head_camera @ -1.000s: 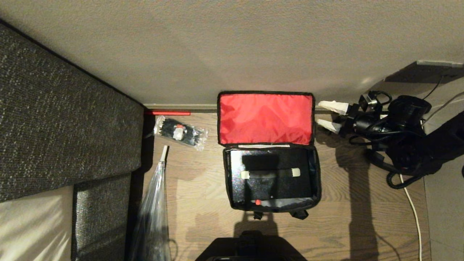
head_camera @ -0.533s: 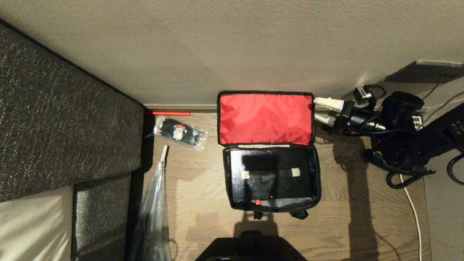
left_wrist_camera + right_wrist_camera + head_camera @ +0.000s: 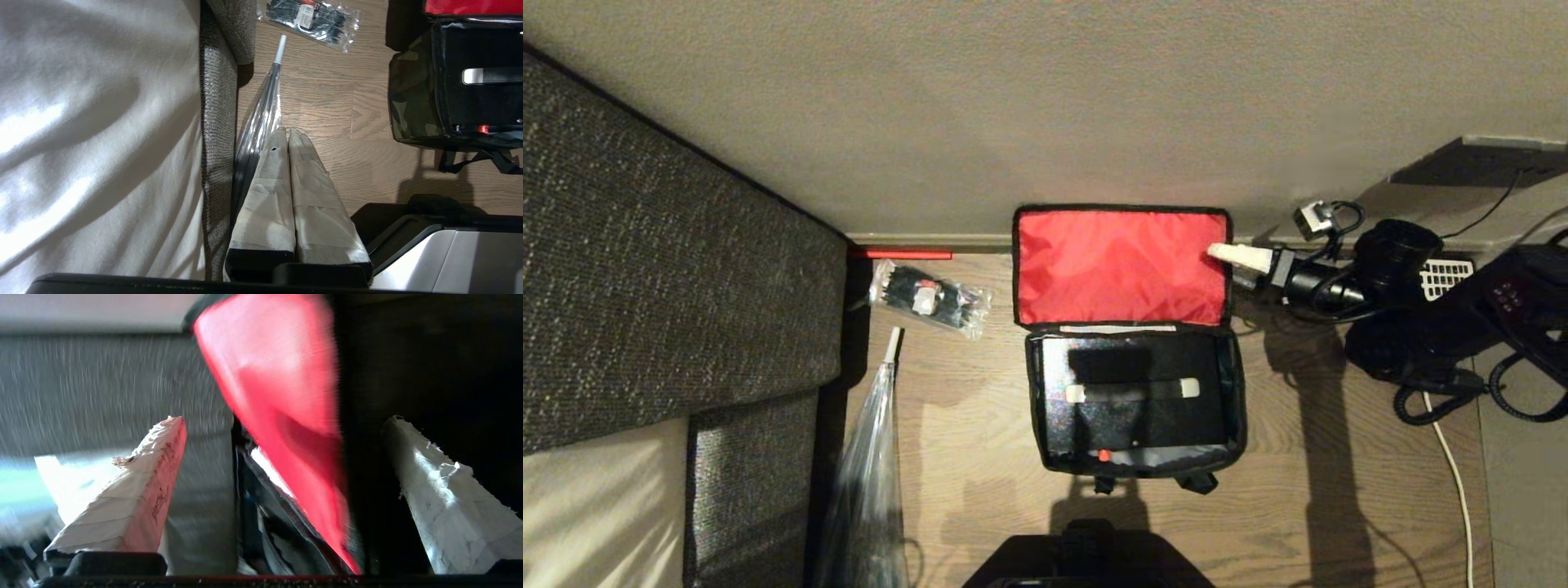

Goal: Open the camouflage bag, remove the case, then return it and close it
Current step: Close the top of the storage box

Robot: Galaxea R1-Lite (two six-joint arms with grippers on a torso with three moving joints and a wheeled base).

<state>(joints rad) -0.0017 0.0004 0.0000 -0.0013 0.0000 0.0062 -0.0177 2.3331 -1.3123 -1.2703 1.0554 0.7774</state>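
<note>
Wood-grain flooring runs up to a plain beige wall, and against that wall stands the raised lid of the camouflage bag (image 3: 1123, 269), red lining facing out. At the lid's right edge the right gripper (image 3: 1232, 265) has its taped fingers spread wide, one in front of the red panel and one behind it, so the lid's black-trimmed edge passes between them; whether either finger touches the fabric cannot be told. In the right wrist view the red panel (image 3: 286, 416) cuts diagonally through the gap between the two white fingers (image 3: 139, 486).

Below the lid the bag's body lies open on the floor, and the case (image 3: 1131, 392) sits flat inside it, filling nearly the whole compartment. Bare floor lies on both sides of the bag. Further left are a clear packet of black items (image 3: 929, 298) and a folded clear umbrella (image 3: 870, 474), both beside the grey sofa (image 3: 670, 269). The robot's black right arm with a coiled cord is right of the bag.

The left gripper (image 3: 288, 132) hangs by the sofa edge, fingers pressed together and empty, next to the umbrella.
</note>
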